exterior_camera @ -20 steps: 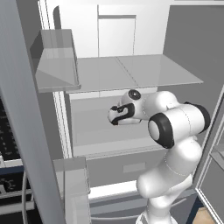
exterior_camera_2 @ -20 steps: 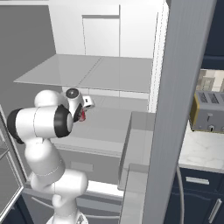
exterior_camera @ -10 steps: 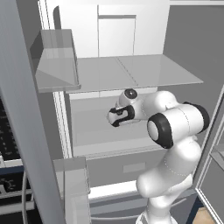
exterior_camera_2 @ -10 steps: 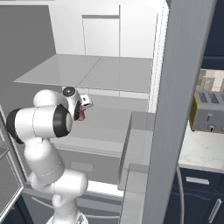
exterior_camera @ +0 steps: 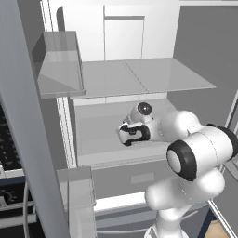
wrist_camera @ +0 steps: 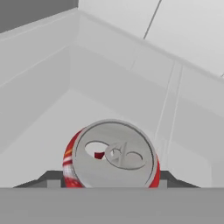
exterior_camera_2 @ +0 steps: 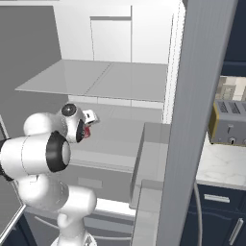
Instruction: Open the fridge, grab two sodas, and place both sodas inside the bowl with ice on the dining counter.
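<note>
The fridge (exterior_camera: 139, 46) stands open toward the arm. A grey shelf (exterior_camera: 139, 76) roofs the compartment just above the gripper (exterior_camera_2: 88, 129); a white wall closes its back and grey walls its sides. The door bin (exterior_camera_2: 151, 158) flanks its right edge.

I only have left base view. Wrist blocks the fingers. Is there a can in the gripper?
Observer: Yes. Hand view has a soda sitting between the gripper tips, silver top facing the camera.
Operator: Does right base show it too?
Observer: A sliver of red shows at the gripper, in front of the lower shelf.
Operator: Fridge open wide enough to back out?
Observer: Right base has the fridge door swung open at the arm's right, with a toaster on the counter beyond it.
</note>
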Motion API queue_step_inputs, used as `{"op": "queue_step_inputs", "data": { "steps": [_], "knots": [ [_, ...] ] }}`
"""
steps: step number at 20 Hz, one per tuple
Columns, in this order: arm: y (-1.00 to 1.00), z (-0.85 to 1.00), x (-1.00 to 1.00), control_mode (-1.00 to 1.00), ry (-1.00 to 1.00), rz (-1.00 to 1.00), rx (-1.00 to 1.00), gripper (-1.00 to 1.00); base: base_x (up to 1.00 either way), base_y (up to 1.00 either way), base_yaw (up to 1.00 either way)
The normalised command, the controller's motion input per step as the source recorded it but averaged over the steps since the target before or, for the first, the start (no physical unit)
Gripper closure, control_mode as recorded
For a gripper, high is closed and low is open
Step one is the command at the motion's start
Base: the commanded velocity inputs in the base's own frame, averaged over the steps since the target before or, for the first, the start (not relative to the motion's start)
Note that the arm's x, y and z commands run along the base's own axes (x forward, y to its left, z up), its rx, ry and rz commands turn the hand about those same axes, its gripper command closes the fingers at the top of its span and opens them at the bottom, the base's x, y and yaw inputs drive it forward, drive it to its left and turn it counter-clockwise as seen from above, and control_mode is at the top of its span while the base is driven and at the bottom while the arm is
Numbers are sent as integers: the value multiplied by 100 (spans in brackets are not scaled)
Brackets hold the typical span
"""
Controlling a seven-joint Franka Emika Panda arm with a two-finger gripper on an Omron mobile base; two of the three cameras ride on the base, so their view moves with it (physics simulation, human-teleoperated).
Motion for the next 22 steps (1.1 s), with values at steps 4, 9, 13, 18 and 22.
{"op": "queue_step_inputs", "data": {
  "steps": [4,9,13,18,22],
  "knots": [
    [-28,95,-99,-100,-2,-8,10,100,0,0,0],
    [-20,100,-99,-100,3,-12,12,100,0,0,0],
    [-24,89,-100,-100,10,-13,6,100,0,0,0],
    [-21,91,-100,-100,8,-14,7,100,0,0,0],
    [-20,93,-100,-100,5,-13,11,100,0,0,0]
  ]
}}
